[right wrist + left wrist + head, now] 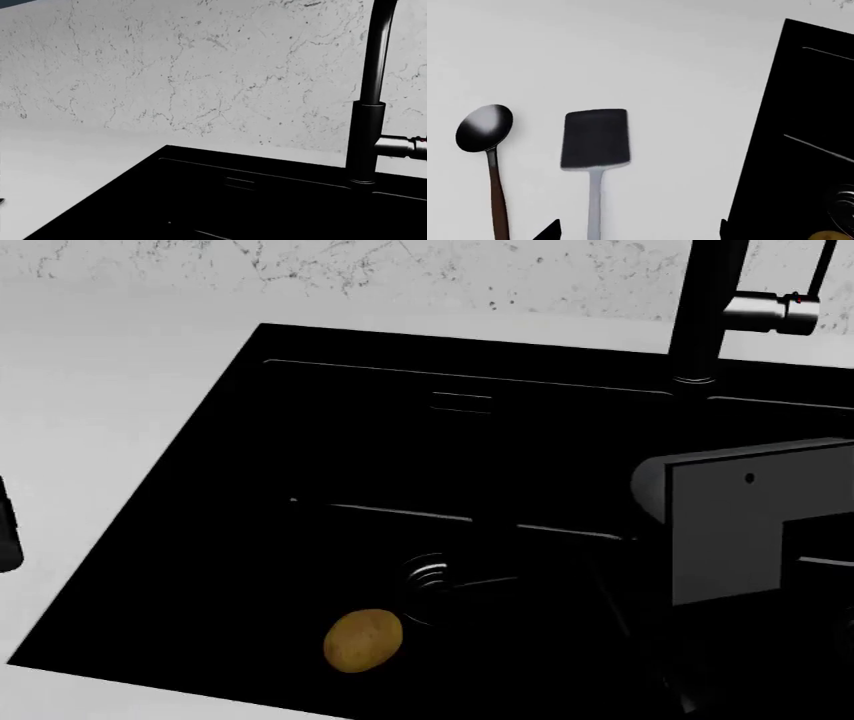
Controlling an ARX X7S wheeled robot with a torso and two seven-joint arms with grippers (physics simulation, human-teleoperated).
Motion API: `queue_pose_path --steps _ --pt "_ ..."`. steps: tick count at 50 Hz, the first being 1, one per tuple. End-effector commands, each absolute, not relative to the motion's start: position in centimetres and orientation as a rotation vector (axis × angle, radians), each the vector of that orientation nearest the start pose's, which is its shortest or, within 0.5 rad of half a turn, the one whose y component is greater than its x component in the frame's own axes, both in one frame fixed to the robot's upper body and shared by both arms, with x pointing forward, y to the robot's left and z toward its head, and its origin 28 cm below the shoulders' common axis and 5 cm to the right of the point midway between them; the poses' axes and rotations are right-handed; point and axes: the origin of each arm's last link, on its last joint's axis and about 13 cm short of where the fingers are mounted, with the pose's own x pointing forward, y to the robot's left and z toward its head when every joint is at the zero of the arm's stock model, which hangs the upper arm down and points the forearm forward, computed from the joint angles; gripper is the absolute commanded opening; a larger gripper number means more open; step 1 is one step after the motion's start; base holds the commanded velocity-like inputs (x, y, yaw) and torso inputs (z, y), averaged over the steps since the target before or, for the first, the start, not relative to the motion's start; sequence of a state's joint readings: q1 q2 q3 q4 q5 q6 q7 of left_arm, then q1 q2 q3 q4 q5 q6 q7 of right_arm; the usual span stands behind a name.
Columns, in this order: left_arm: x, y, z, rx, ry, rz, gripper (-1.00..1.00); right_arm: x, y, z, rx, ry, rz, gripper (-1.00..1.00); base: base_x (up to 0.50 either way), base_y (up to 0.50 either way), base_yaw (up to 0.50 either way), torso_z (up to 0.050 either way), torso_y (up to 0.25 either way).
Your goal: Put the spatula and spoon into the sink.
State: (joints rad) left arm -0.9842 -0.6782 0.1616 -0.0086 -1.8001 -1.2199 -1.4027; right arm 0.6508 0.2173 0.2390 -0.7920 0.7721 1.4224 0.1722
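Left wrist view: left gripper (634, 232) shows only two dark fingertips, set apart, nothing between. Beyond them, spatula (595, 150) and spoon (486, 145) lie flat on white counter (660, 75), side by side, apart, parallel. Handles point toward gripper, blade and bowl away. Sink (800, 140) beside, potato (363, 640) inside. Both likely light, stiff, slippery; pinch handles mid-length. Right gripper unseen; cannot tell.

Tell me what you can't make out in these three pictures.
- Spoon and spatula handles: cut off by the left wrist frame edge.
- Both utensils: outside the head view.
- Left tool: only tips show, state unclear.
- Right tool: not visible; arm hides part of the sink.
- Potato: only a sliver in the left wrist view.
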Motion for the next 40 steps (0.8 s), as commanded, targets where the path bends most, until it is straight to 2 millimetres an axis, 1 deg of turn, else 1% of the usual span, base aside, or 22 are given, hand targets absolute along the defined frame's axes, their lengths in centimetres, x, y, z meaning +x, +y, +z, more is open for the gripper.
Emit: queue_pose_path --steps 1,6,18,30,40 --pt "28.7 28.6 26.0 -0.235 0.582 0.333 1.00 22.6 -12.6 22.0 0.110 -0.040 0.273 1.00 0.00 0.00 0.00 0.000 0.000" --pt "29.3 28.8 26.0 -0.265 0.589 0.357 1.00 22.7 -12.7 21.8 0.120 -0.036 0.273 1.00 0.00 0.00 0.00 0.000 0.000" --pt "30.3 29.5 25.8 -0.275 0.579 0.424 1.00 22.7 -12.7 21.6 0.129 -0.035 0.278 1.00 0.00 0.00 0.00 0.000 0.000" --pt "31.3 29.6 24.7 -0.252 0.623 0.474 1.00 23.0 -12.6 21.3 0.139 -0.032 0.275 1.00 0.00 0.00 0.00 0.000 0.000" --pt "32.0 29.4 23.5 -0.208 0.671 0.480 1.00 23.2 -12.7 21.2 0.142 -0.031 0.275 1.00 0.00 0.00 0.00 0.000 0.000"
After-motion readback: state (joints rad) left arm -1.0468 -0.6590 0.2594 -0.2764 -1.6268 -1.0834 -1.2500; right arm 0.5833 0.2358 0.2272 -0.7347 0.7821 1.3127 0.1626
